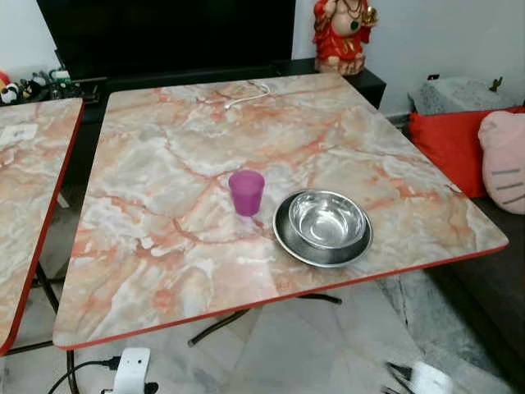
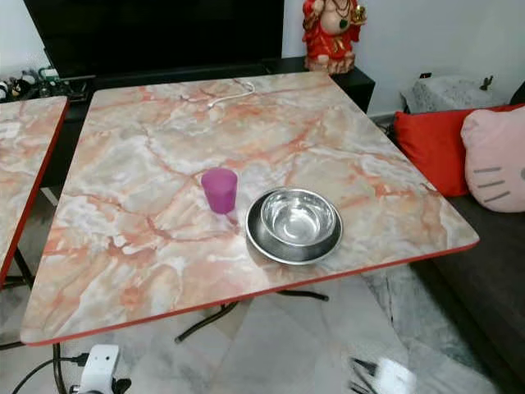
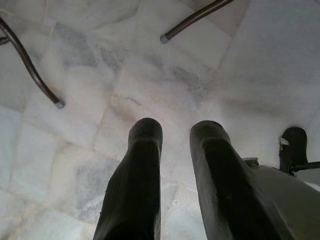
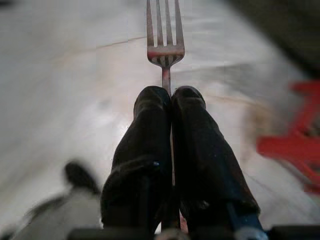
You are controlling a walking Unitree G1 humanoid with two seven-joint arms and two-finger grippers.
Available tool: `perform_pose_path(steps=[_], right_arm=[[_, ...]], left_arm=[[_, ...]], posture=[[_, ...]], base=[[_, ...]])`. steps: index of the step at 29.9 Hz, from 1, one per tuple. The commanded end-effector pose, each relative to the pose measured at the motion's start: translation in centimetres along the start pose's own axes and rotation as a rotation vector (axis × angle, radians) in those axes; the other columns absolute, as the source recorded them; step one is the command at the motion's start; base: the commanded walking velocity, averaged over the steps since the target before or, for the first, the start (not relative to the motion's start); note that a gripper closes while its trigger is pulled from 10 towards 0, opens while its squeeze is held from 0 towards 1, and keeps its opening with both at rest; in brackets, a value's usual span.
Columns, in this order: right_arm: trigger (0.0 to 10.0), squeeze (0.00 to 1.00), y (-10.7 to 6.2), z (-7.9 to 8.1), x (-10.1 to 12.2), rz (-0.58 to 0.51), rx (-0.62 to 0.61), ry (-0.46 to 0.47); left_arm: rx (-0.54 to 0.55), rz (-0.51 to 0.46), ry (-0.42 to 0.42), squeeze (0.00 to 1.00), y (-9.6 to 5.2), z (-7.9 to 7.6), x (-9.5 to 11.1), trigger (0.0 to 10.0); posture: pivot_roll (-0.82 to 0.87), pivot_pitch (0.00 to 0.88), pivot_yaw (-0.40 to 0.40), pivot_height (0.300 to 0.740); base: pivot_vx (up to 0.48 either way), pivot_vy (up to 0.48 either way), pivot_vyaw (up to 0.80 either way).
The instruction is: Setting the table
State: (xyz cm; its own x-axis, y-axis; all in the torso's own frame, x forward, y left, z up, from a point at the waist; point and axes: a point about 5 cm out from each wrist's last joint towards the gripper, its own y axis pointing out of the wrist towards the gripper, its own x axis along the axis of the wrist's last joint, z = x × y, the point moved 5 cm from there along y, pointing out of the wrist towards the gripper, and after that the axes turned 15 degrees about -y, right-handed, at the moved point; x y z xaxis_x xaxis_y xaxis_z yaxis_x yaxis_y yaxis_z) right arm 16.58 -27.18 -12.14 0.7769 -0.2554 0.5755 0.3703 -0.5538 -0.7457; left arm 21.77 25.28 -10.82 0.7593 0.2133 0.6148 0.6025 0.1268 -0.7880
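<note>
Right pincer point(image 4: 171, 97) clenched on a silver metal fork point(image 4: 164, 42), left pincer point(image 3: 175, 135) released above pale floor tiles point(image 3: 100, 60), purple plastic cup point(image 1: 246, 192) just beside a round steel bowl point(image 1: 326, 220) on the marble-patterned bench point(image 1: 164, 164)

We see a marble-patterned, red-edged table point(image 1: 164, 246) on a pale marble floor point(image 1: 287, 345); beyond its far edge, a dark cabinet point(image 1: 164, 78) against a white wall point(image 1: 443, 33); a red cushion point(image 1: 451, 144) near its right edge.
</note>
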Motion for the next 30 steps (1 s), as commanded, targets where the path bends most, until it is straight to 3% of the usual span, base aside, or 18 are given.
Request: perform_pose_path(steps=[1,5,7,11,14,19,22,27,28,30], right_arm=[[10.0,0.00,0.0,-0.7,0.8,-0.024,-0.068,0.064],[10.0,0.00,0.1,-2.0,1.8,-0.064,-0.151,0.097],[10.0,0.00,-0.1,-3.4,4.0,-0.162,-0.249,0.111],[10.0,0.00,-0.9,-4.3,7.4,-0.320,-0.325,0.088],[10.0,0.00,-2.2,-4.5,11.2,-0.501,-0.348,0.070],[10.0,0.00,-3.9,-5.8,13.1,-0.621,-0.434,0.089],[10.0,0.00,-6.3,-6.9,15.3,-0.732,-0.510,0.113],[10.0,0.00,-9.1,-5.8,19.8,-0.941,-0.423,0.082],[10.0,0.00,-9.8,-4.9,21.5,-1.002,-0.351,0.052],[10.0,0.00,-10.3,-4.2,22.3,-1.035,-0.301,0.035]], left_arm=[[0.006,0.024,-0.002,0.00,-0.1,0.1,-0.8,10.0],[0.004,0.026,-0.003,0.00,-0.1,0.0,-0.9,10.0],[0.005,0.025,-0.007,0.00,-0.1,0.0,-0.9,10.0],[0.007,0.025,-0.009,0.00,-0.1,0.1,-0.9,10.0],[0.007,0.026,-0.010,0.00,-0.1,0.1,-1.0,10.0],[0.007,0.024,-0.011,0.00,-0.1,0.1,-0.9,10.0],[0.007,0.025,-0.007,0.00,-0.1,0.2,-0.9,10.0],[0.006,0.029,-0.005,0.00,-0.1,0.2,-0.9,10.0],[0.004,0.031,-0.003,0.00,-0.1,0.2,-0.9,10.0],[0.004,0.031,-0.004,0.00,-0.1,0.2,-0.9,10.0]], posture=[[0.00,0.011,-0.031,0.740],[0.00,0.010,-0.039,0.740],[0.00,0.009,-0.043,0.740],[0.00,0.009,-0.043,0.740],[0.00,0.009,-0.044,0.740],[0.01,0.007,-0.044,0.740],[0.00,0.008,-0.040,0.740],[0.00,0.010,-0.034,0.740],[0.00,0.012,-0.034,0.740],[0.00,0.012,-0.034,0.740]], base=[[0.000,0.000,0.00],[0.000,0.000,0.00],[0.000,0.000,0.00],[0.000,0.000,0.00],[0.000,0.000,0.00],[0.000,0.000,0.00],[0.000,0.000,0.00],[0.000,0.000,0.00],[0.000,0.000,0.00],[0.000,0.000,0.00]])
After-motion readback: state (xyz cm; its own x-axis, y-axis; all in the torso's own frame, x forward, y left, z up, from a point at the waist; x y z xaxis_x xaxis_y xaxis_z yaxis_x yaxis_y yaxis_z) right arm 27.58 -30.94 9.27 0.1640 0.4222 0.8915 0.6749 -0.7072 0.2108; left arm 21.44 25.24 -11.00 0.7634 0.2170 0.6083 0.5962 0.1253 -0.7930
